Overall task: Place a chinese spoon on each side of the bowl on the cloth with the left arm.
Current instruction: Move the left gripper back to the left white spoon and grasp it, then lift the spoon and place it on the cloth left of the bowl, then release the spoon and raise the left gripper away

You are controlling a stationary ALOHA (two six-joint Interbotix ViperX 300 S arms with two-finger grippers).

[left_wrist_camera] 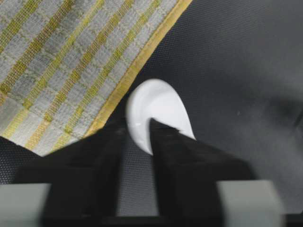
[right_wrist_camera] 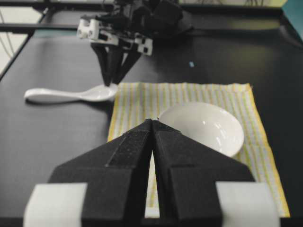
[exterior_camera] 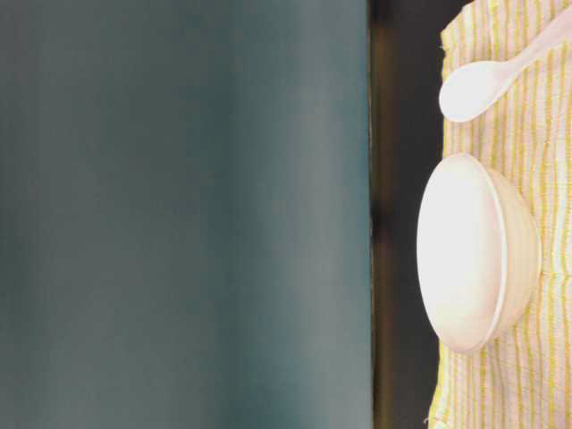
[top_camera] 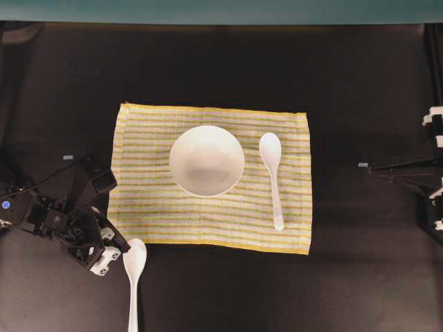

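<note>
Left end effector (top_camera: 119, 250) pinches the second spoon (top_camera: 133, 277) by its scoop just off the cloth (top_camera: 159, 214), since the bowl (top_camera: 206, 160) has one spoon (top_camera: 273, 176) already; right end effector (right_wrist_camera: 154, 124) idles, closed.

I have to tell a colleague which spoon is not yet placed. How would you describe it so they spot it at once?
Start from the striped cloth with the white bowl on it. Off its near left corner, on the bare black table, lies a white spoon. Unlike the other spoon, which rests on the cloth beside the bowl, its bowl end sits between the left gripper's fingers.
</note>
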